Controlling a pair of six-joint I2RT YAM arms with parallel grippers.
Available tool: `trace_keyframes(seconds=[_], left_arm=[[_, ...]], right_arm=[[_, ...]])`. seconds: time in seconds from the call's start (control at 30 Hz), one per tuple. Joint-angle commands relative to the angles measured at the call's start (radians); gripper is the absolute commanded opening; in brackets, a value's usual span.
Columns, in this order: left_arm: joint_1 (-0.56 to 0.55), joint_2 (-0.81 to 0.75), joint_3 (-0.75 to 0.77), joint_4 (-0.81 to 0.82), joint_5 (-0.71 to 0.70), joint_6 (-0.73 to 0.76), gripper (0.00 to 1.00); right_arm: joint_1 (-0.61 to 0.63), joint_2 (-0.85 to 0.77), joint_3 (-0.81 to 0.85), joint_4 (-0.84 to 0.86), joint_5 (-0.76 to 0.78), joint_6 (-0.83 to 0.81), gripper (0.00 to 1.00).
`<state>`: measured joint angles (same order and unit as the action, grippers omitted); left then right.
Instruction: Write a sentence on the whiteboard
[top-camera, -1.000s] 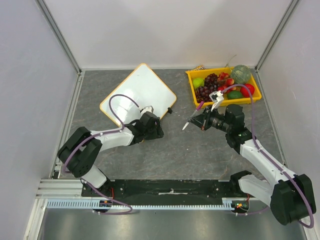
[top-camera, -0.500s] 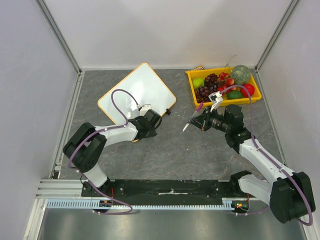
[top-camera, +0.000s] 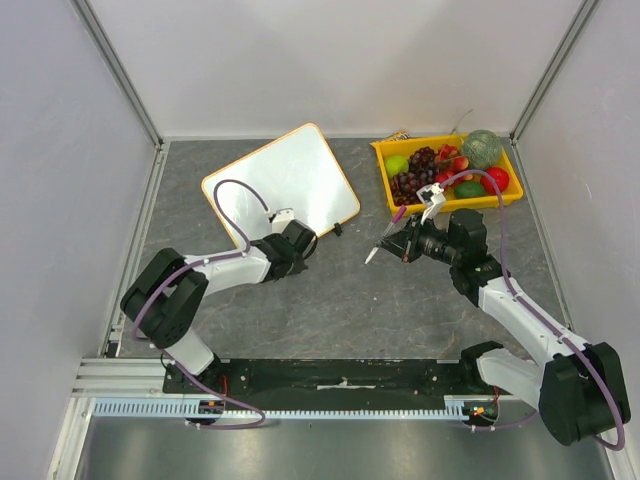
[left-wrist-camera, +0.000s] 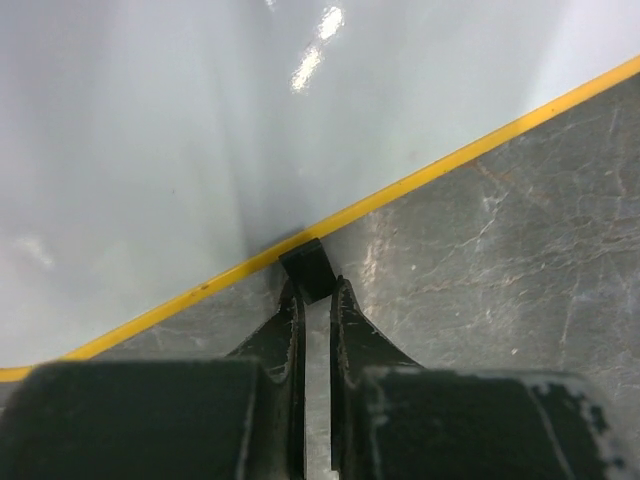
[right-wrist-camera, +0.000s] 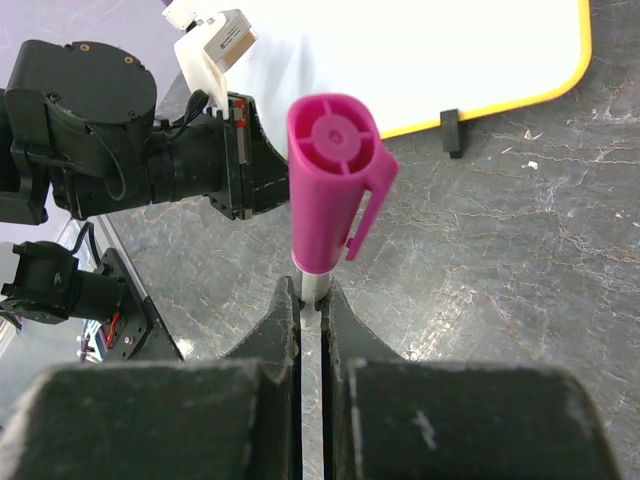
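From above, the blank whiteboard (top-camera: 285, 180) lies left on the surface (top-camera: 330, 300), marker (top-camera: 385, 235) well apart. Left wrist: left end effector (left-wrist-camera: 316, 295) pinches only its small black clip (left-wrist-camera: 305, 266); it may slip. Right wrist: right end effector (right-wrist-camera: 310, 295) clamps the marker; its cap (right-wrist-camera: 335, 150) would block writing

The white-and-black left arm (top-camera: 225, 268) lies low, stretched forward, left hand (left-wrist-camera: 315, 292) pinched shut on a small black clip (left-wrist-camera: 305, 268); right hand (right-wrist-camera: 312, 298) (wrist turned inward) clamps a magenta-capped marker (right-wrist-camera: 335, 170).
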<state>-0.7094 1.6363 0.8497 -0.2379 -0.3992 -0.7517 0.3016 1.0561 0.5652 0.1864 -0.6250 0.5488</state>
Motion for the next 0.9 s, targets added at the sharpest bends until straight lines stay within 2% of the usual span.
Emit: trace_keyframes(seconds=[0.0,0.27,0.57,0.7,0.73,0.8,0.87], left_arm=[[-0.035,-0.061,-0.067,-0.066,0.000,0.023,0.02],[-0.156,-0.101,-0.100,-0.090,-0.003,-0.041,0.02],[-0.343,-0.101,-0.101,-0.101,-0.010,-0.121,0.02],[-0.374,-0.081,-0.110,-0.118,-0.020,-0.161,0.02],[-0.372,-0.075,-0.106,-0.132,-0.035,-0.169,0.04],[-0.374,-0.070,-0.089,-0.167,-0.067,-0.186,0.15],[-0.369,-0.067,-0.066,-0.199,-0.107,-0.205,0.37]], right_arm=[[-0.005,-0.008,0.018,0.035,-0.015,-0.006,0.00],[-0.010,-0.030,0.041,0.024,-0.013,0.000,0.00],[-0.022,-0.054,0.062,-0.004,0.018,-0.003,0.00],[-0.025,-0.054,0.064,-0.008,0.019,-0.003,0.00],[-0.025,-0.053,0.064,-0.008,0.019,-0.003,0.00],[-0.025,-0.051,0.062,-0.010,0.018,-0.004,0.00],[-0.025,-0.048,0.061,-0.008,0.016,-0.004,0.00]])
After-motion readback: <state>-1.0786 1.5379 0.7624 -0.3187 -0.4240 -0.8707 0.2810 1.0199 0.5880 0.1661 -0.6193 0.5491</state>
